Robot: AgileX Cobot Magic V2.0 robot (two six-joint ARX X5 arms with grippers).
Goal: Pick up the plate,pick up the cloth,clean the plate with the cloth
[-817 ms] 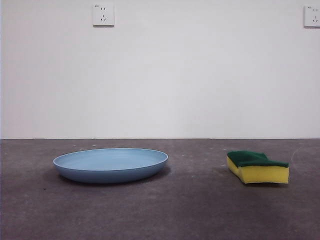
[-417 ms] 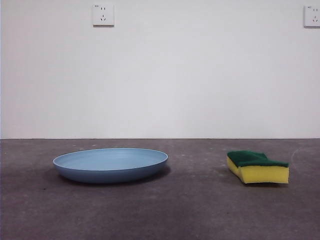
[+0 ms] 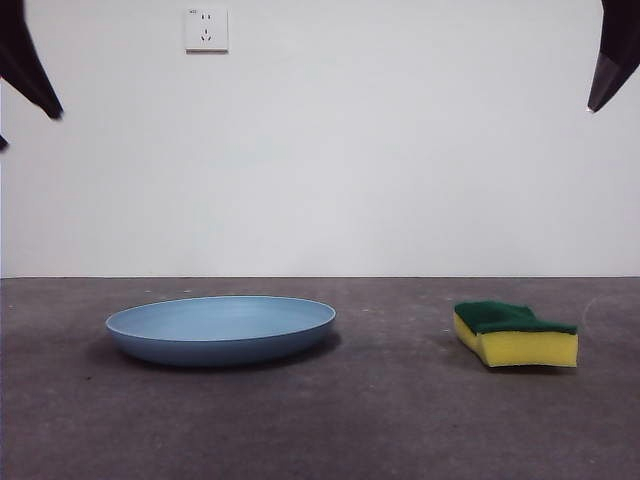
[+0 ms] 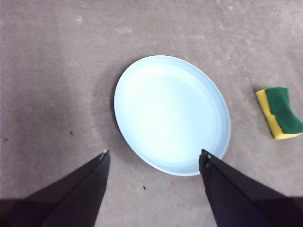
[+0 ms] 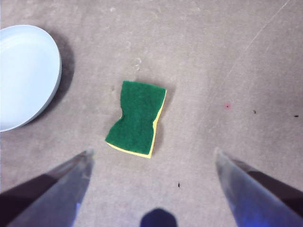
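The plate (image 3: 221, 330) lies flat, the cloth (image 3: 516, 334) apart; left tool (image 4: 152, 158) and right tool (image 5: 151, 153) hover open, empty-handed.

1. Looks like a bare lab or test room, not a home: just a plain white wall (image 3: 400, 150) with 2 power sockets (image 3: 206, 29) on it.
2. The table (image 3: 400, 420) is a dull grey, scuffed surface, speckled with small marks, no decoration anywhere.
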